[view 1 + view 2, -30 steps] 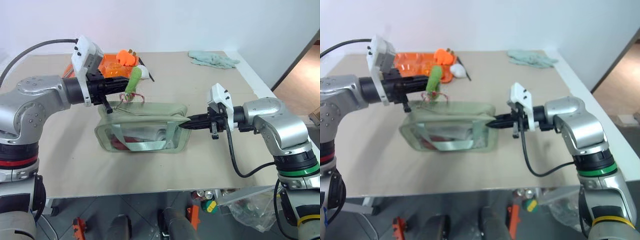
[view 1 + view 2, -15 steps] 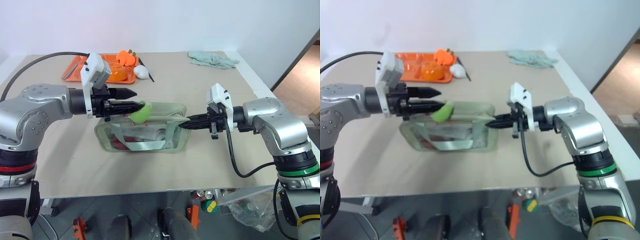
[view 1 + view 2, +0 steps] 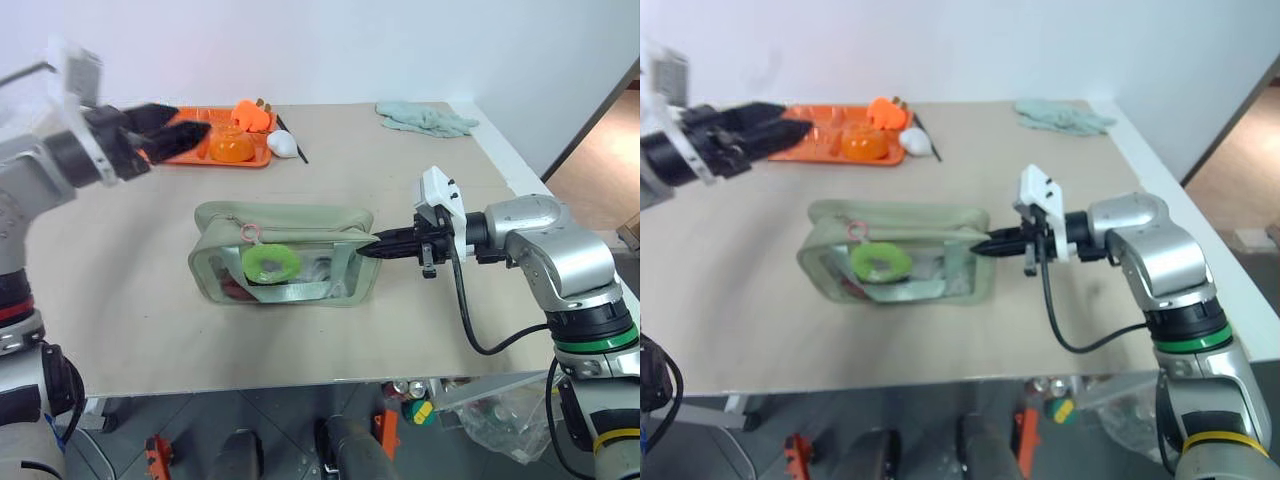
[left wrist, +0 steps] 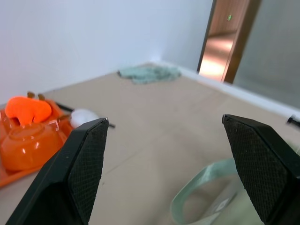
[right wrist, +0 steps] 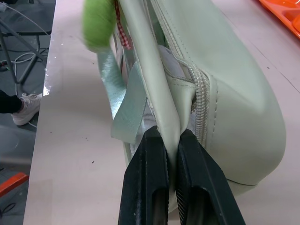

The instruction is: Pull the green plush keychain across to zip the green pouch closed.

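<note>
The green pouch [image 3: 300,218] lies on the table with its clear window facing me. The green plush keychain [image 3: 270,263] hangs free on its pink ring [image 3: 248,233] against the pouch's front, left of centre. My left gripper [image 3: 185,125] is open and empty, raised well away to the upper left, over the near edge of the orange tray. In the left wrist view its fingers [image 4: 79,164] stand wide apart. My right gripper [image 3: 378,243] is shut on the pouch's right end; in the right wrist view its fingers [image 5: 145,187] pinch a seam beside the zipper [image 5: 201,93].
An orange tray [image 3: 190,155] with orange items sits at the back left, a white object [image 3: 284,143] beside it. A pale teal rag [image 3: 425,118] lies at the back right. The table's right edge runs just past my right arm.
My left gripper has opened, let go of the keychain and swung away up and to the left. The keychain dropped against the pouch's front. The right gripper has not moved.
</note>
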Robot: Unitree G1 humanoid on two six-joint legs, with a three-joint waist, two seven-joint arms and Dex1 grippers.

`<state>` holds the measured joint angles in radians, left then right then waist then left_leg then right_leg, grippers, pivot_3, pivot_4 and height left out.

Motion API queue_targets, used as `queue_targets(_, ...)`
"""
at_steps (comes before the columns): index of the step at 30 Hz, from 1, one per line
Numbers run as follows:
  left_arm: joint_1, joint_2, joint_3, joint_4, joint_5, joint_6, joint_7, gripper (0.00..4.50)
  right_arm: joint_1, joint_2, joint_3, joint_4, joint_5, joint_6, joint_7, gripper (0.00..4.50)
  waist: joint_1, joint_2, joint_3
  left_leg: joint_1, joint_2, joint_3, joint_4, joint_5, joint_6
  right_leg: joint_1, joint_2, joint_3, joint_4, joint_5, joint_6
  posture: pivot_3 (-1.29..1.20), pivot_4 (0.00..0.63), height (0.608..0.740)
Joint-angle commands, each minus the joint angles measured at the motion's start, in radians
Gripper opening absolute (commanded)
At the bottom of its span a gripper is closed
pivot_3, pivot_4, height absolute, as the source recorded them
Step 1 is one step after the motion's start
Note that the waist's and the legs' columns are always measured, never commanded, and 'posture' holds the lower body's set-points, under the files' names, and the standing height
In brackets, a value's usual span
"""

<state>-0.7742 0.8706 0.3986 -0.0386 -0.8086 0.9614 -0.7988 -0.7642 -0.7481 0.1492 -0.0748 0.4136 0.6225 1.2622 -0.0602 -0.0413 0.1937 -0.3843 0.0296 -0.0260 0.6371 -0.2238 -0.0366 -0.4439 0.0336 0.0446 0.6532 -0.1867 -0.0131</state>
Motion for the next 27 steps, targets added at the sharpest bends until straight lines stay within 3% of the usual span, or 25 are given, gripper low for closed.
queue_targets(1,0.201,0.091,0.085,-0.135,-0.078,0.032,-0.162,4.02,-0.016,0.002,-0.005,-0.008,0.003,-0.015,0.007,0.00,-0.007,0.000,0.000,0.001,0.000,0.001,-0.001,0.000,0.000,0.000,0.000,0.001,0.000,0.000,0.000,0.00,0.150,0.740)
queue_targets(5,0.578,0.210,0.117,-0.298,-0.053,0.037,-0.318,4.02,-0.024,0.009,0.001,0.008,-0.002,-0.027,0.013,0.00,-0.014,-0.001,0.000,-0.001,0.000,0.000,-0.001,0.000,0.000,-0.001,-0.001,0.000,0.000,-0.001,0.000,0.00,0.150,0.740)
queue_targets(8,0.672,0.227,0.145,-0.313,-0.044,0.023,-0.317,4.02,-0.028,0.015,0.008,0.018,-0.006,-0.034,0.019,0.00,-0.012,-0.001,0.000,0.000,0.000,0.000,0.000,0.000,0.000,0.000,-0.002,-0.001,0.000,-0.003,-0.003,0.00,0.150,0.740)
queue_targets(13,0.673,0.201,0.129,-0.330,-0.062,0.017,-0.280,4.02,-0.036,0.021,0.011,0.023,-0.007,-0.035,0.025,0.00,-0.013,-0.001,0.001,0.001,0.000,0.000,0.001,0.001,0.001,0.000,-0.001,-0.001,0.000,-0.004,-0.006,0.00,0.150,0.740)
queue_targets(23,0.516,0.116,-0.021,-0.238,-0.017,-0.041,-0.188,4.02,-0.030,0.014,0.003,0.012,-0.005,-0.029,0.025,0.00,-0.013,-0.001,0.000,0.000,0.000,0.001,-0.001,0.000,0.001,0.000,0.000,0.000,0.000,-0.001,0.000,0.00,0.150,0.740)
queue_targets(27,0.471,0.088,-0.061,-0.207,0.005,-0.074,-0.177,2.81,-0.024,0.010,-0.001,0.003,-0.003,-0.022,0.021,0.00,-0.014,-0.001,0.000,0.000,0.000,0.001,-0.001,0.000,0.001,0.000,0.000,0.001,0.000,-0.001,0.000,0.00,0.150,0.740)
